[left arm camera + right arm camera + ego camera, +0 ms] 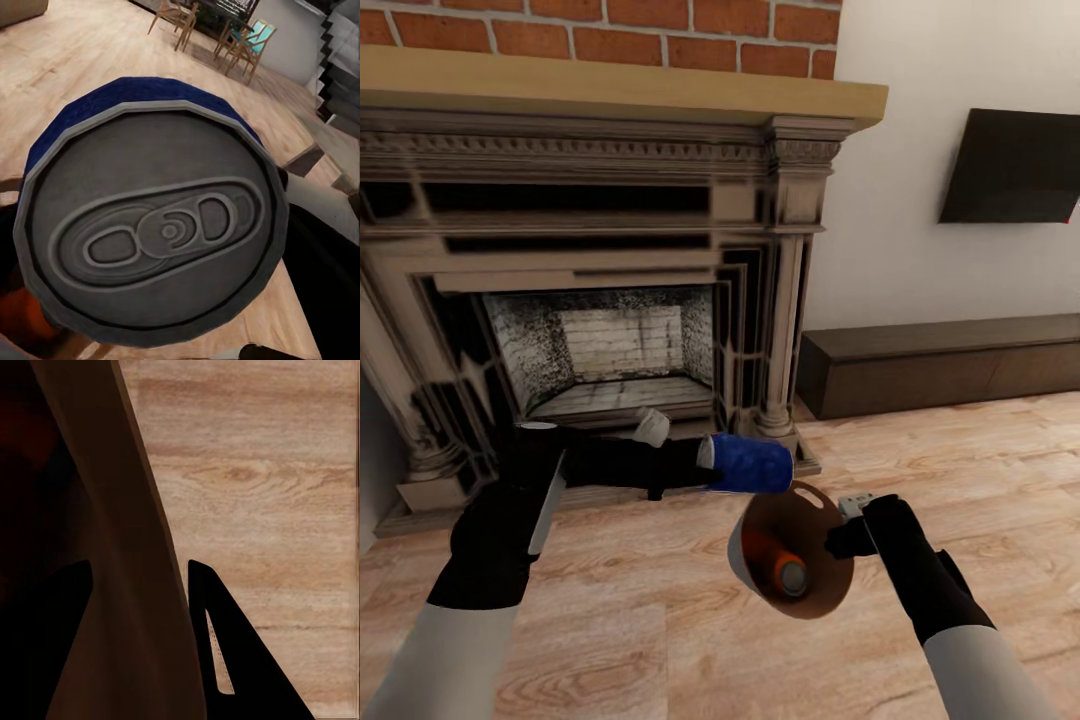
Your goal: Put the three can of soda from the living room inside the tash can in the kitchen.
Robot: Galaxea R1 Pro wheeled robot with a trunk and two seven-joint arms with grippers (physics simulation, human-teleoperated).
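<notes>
Floor point(660, 620) of light wood is under my two arms. My right gripper point(847, 535) pinches the rim of the tash can point(760, 520), one finger point(217, 652) outside the wall and one inside. The bin hangs tipped over, its round mouth facing me. An orange soda can point(780, 565) lies inside it, grey top showing. Just above the bin's mouth, my left gripper point(705, 465) holds the blue soda can point(752, 463) on its side. Its grey top point(161, 232) looks huge up close. Behind them stands the dark fireplace point(600, 300) with red bricks point(610, 30) above. Farther right are the long low cabinet point(950, 365) and the black TV point(1015, 165) on the wall.
</notes>
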